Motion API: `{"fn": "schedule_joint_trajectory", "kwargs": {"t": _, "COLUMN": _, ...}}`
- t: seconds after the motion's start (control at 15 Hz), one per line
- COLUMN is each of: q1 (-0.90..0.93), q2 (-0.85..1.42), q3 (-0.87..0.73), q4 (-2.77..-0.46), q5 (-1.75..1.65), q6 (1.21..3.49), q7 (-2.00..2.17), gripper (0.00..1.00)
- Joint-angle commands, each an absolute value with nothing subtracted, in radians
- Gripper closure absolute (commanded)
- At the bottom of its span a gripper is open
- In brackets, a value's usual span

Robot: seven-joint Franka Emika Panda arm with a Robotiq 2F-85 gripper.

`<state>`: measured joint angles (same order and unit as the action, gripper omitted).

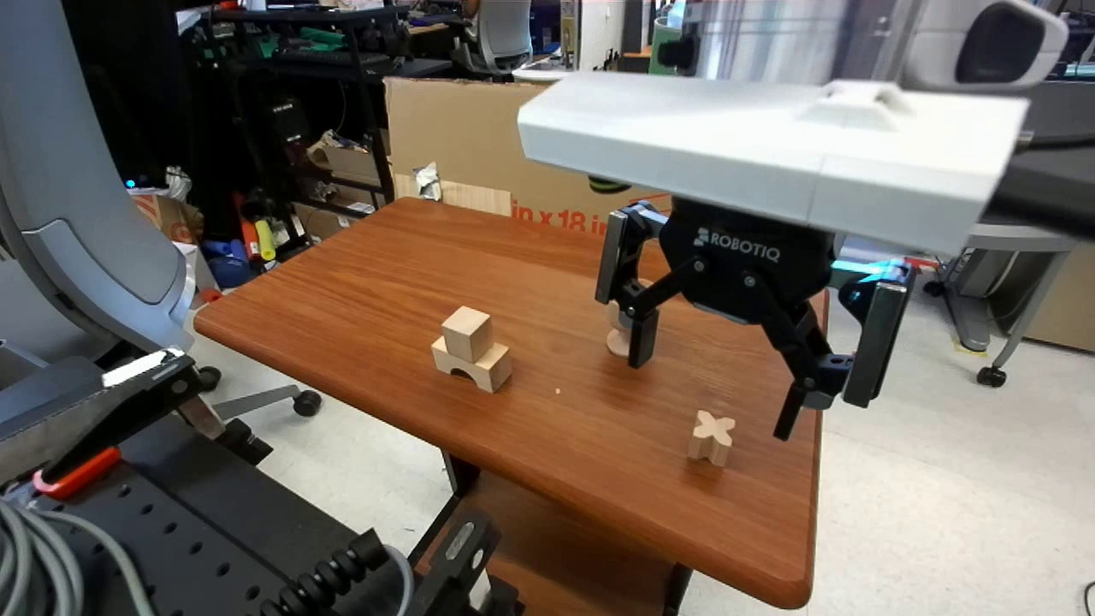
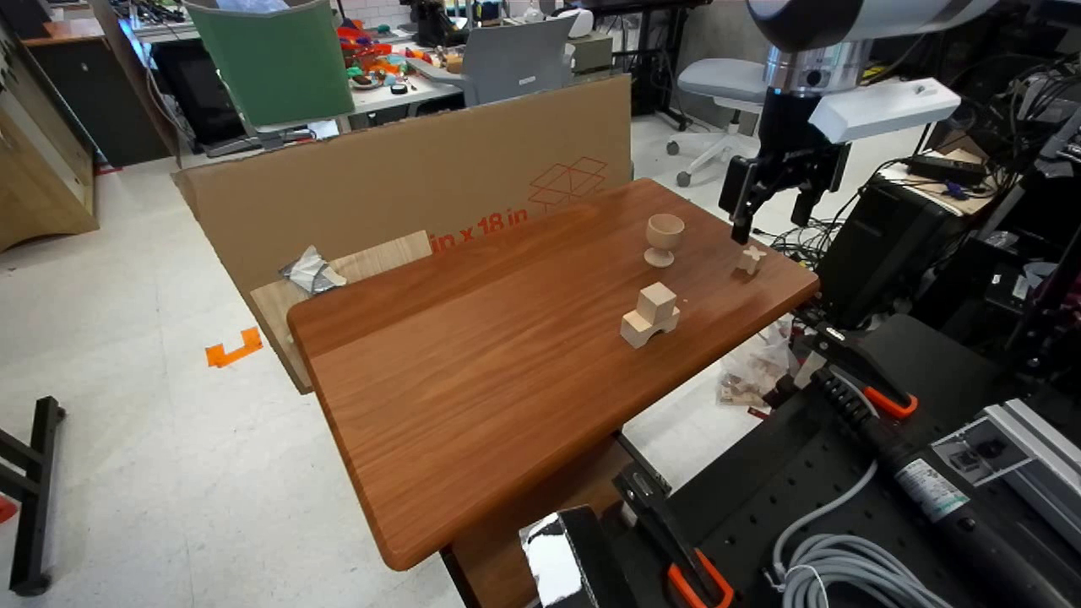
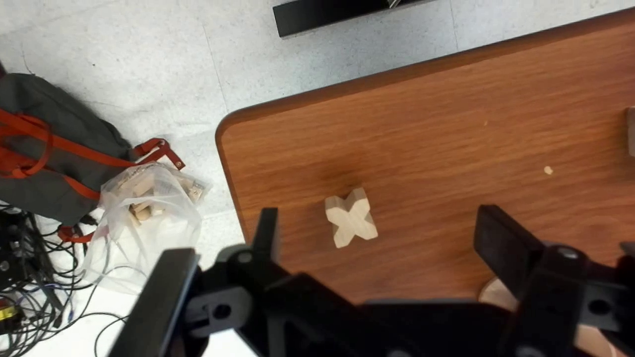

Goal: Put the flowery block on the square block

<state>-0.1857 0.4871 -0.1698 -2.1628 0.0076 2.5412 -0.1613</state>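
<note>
The flowery block [image 1: 711, 438], a small pale-wood X-shaped piece with lobed arms, stands on the brown table near its corner; it also shows in an exterior view [image 2: 750, 259] and the wrist view [image 3: 350, 218]. The square block [image 1: 467, 334], a pale-wood cube, rests on top of an arched wooden block; both also show in an exterior view, the cube on top [image 2: 656, 304]. My gripper [image 1: 717, 381] is open and empty, above the table near the flowery block. In the wrist view the flowery block appears between the spread fingers [image 3: 379, 223], nearer the left finger, and apart from them.
The arched block [image 1: 489, 369] sits under the cube. A wooden goblet [image 2: 665, 236] stands on the table [image 2: 473, 371], partly hidden behind a finger in an exterior view [image 1: 618, 342]. A cardboard sheet [image 2: 405, 177] stands along the table's long edge.
</note>
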Motion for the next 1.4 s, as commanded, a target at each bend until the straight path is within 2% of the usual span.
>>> {"fn": "schedule_joint_trajectory", "kwargs": {"t": 0.0, "q1": -0.21, "q2": 0.555, "q3": -0.148, "q4": -2.097, "q5": -0.001, "q6": 2.538, "q7": -0.169, "gripper": 0.0}}
{"fn": "schedule_joint_trajectory", "kwargs": {"t": 0.53, "q1": -0.198, "q2": 0.648, "q3": -0.155, "q4": -2.019, "q5": -0.032, "q6": 2.512, "q7": -0.156, "gripper": 0.0}}
{"fn": "schedule_joint_trajectory", "kwargs": {"t": 0.6, "q1": -0.198, "q2": 0.655, "q3": -0.153, "q4": -2.013, "q5": -0.036, "q6": 2.511, "q7": -0.157, "gripper": 0.25}}
{"fn": "schedule_joint_trajectory", "kwargs": {"t": 0.67, "q1": -0.198, "q2": 0.66, "q3": -0.154, "q4": -2.008, "q5": -0.04, "q6": 2.51, "q7": -0.157, "gripper": 0.26}}
{"fn": "schedule_joint_trajectory", "kwargs": {"t": 0.87, "q1": -0.198, "q2": 0.671, "q3": -0.155, "q4": -1.994, "q5": -0.046, "q6": 2.505, "q7": -0.158, "gripper": 0.51}}
{"fn": "schedule_joint_trajectory", "kwargs": {"t": 1.27, "q1": -0.201, "q2": 0.621, "q3": -0.144, "q4": -2.023, "q5": -0.035, "q6": 2.513, "q7": -0.15, "gripper": 0.95}}
{"fn": "schedule_joint_trajectory", "kwargs": {"t": 1.33, "q1": -0.202, "q2": 0.587, "q3": -0.137, "q4": -2.044, "q5": -0.022, "q6": 2.505, "q7": -0.146, "gripper": 0.94}}
